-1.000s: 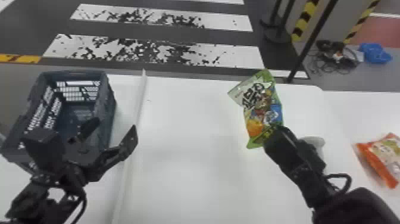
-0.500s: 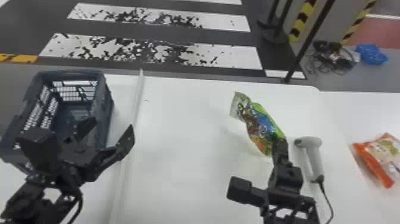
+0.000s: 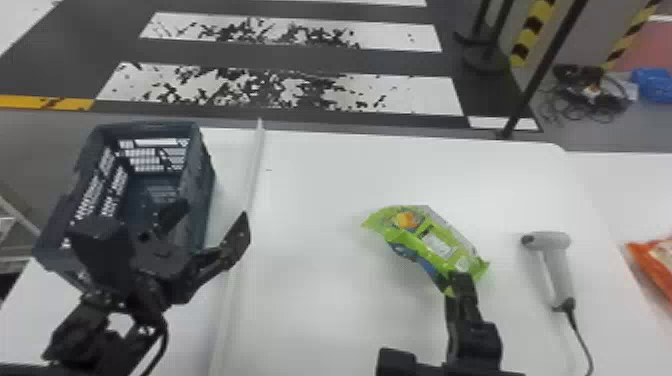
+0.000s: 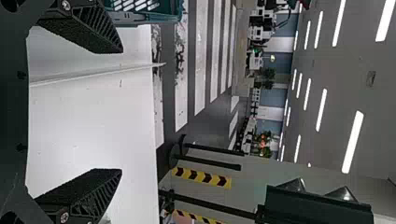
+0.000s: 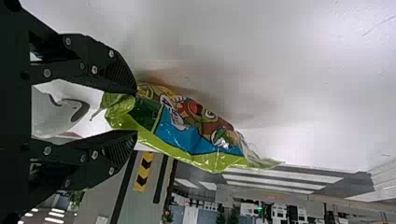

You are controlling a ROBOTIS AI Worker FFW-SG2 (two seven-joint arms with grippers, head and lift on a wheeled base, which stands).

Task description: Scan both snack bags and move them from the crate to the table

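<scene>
Green snack bag (image 3: pixel 435 242) slants over the white table (image 3: pixel 320 320), its far end aimed at ten o'clock in the head view, with twelve straight ahead. The right gripper (image 3: pixel 460 282) pinches its near end, at the bag's five o'clock; the right wrist view shows the crinkled end caught between the fingertips. I can't tell whether the bag touches the tabletop.

Just beside it, at three o'clock, a pale handheld scanner (image 3: pixel 560 270) lies with its head toward twelve and its cord (image 3: pixel 580 330) trailing toward five. Farther along at three o'clock rests an orange snack bag (image 3: pixel 655 262), partly cut off by the frame.

Well apart at nine o'clock from the green bag is the dark crate (image 3: pixel 197 200). Over its near part hangs the left gripper (image 3: pixel 210 215), fingers spread wide. A white raised strip (image 3: pixel 255 180) runs between the crate and the green bag.
</scene>
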